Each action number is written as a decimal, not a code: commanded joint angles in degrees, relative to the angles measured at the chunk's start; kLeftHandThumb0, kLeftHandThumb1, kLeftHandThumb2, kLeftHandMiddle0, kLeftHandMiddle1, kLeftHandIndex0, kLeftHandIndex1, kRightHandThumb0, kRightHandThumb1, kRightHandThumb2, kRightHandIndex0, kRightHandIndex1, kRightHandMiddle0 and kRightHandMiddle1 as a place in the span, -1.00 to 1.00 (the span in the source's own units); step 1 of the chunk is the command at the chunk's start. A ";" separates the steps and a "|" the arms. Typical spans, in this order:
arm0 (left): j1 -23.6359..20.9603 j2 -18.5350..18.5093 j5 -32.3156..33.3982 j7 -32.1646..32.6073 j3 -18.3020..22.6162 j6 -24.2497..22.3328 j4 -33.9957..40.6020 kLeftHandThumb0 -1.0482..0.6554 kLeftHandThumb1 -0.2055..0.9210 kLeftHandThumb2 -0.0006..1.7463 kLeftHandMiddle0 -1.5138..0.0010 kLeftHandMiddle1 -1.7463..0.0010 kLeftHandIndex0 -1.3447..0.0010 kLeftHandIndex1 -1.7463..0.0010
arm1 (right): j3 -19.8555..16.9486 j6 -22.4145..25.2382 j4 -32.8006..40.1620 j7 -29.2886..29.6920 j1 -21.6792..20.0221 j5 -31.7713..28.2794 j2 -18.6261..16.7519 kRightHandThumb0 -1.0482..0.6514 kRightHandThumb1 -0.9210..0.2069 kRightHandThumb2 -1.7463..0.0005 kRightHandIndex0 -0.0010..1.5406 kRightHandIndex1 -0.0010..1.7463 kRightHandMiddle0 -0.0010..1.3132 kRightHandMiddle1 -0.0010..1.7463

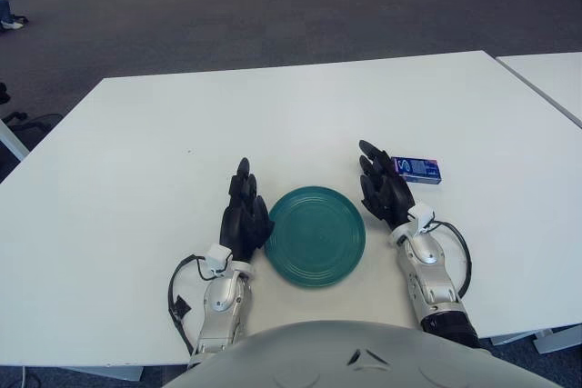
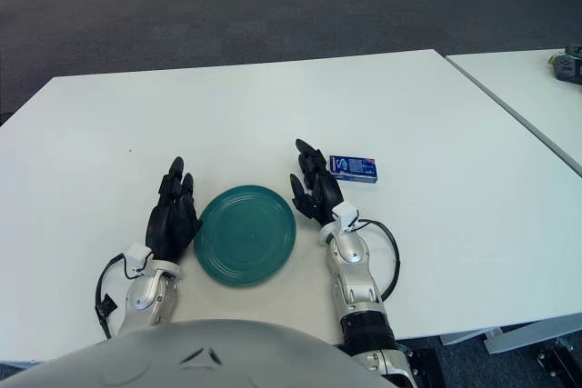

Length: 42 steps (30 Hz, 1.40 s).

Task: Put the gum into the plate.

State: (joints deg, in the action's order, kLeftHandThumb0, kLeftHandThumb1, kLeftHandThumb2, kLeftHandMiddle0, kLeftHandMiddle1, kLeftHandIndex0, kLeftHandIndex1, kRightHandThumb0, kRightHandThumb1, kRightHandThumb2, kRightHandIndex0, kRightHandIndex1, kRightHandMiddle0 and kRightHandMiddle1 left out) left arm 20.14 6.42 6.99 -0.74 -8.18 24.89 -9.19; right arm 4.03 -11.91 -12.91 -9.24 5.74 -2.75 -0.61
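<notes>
Gum (image 1: 416,169) is lying flat on the white surface (image 1: 136,152), just beyond and to the right of the right robot hand (image 1: 382,186), apparently not touching it, though the gap is narrow. Plate (image 1: 316,234) is sitting empty between the two hands, close to the robot's body. The right robot hand is resting with fingers extended and relaxed, holding nothing; the left robot hand (image 1: 244,215) is lying the same way at the plate's left rim, idle.

Judging the task as not yet started: the gum is not being grasped.

Risks from here:
- The pack is low and flat (little height for the fingers to get under), so a top-down closure is likely to be pushing it along the smooth surface rather than pinching it. A push would be sending it further right, away from the plate.
- The fingertips are already sitting very near the pack's left end; any forward reach without first lifting the hand could be knocking it out of line.
- The carry path is running leftward over the plate's right rim. A low wrist could be clipping the rim and shifting the plate toward the left robot hand.
- A release from too high could be letting the pack skid or bounce off the shallow plate.
</notes>
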 commanded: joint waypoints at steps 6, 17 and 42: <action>0.88 2.42 -1.28 2.05 -0.09 -3.28 -5.31 -0.98 1.00 -0.01 0.98 1.00 1.00 0.81 | -1.16 17.82 14.90 -0.73 -0.45 -2.54 3.01 -0.77 -1.00 0.22 -0.69 -0.95 -1.00 -0.52; 0.26 2.19 -1.14 1.60 -0.67 -2.06 -6.24 -0.95 1.00 0.01 0.98 1.00 1.00 0.78 | 1.85 18.53 31.08 1.55 -3.76 8.60 8.63 -0.69 -1.00 0.43 -0.50 -0.94 -1.00 -0.22; -0.03 3.75 1.71 1.32 -0.27 -0.67 -7.04 -0.91 1.00 -0.14 0.95 0.99 1.00 0.70 | 6.99 -4.09 10.51 1.29 -23.89 40.04 34.58 -0.64 -1.00 0.53 -0.37 -0.95 -0.89 0.09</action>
State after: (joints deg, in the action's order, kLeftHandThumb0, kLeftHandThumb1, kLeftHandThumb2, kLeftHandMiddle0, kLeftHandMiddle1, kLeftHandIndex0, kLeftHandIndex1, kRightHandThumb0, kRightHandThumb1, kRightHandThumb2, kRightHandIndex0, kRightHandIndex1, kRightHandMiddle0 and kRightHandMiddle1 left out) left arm 18.24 6.27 7.99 -0.14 -8.70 25.23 -10.80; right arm 9.74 -13.62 3.68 -8.41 -14.79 35.57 32.14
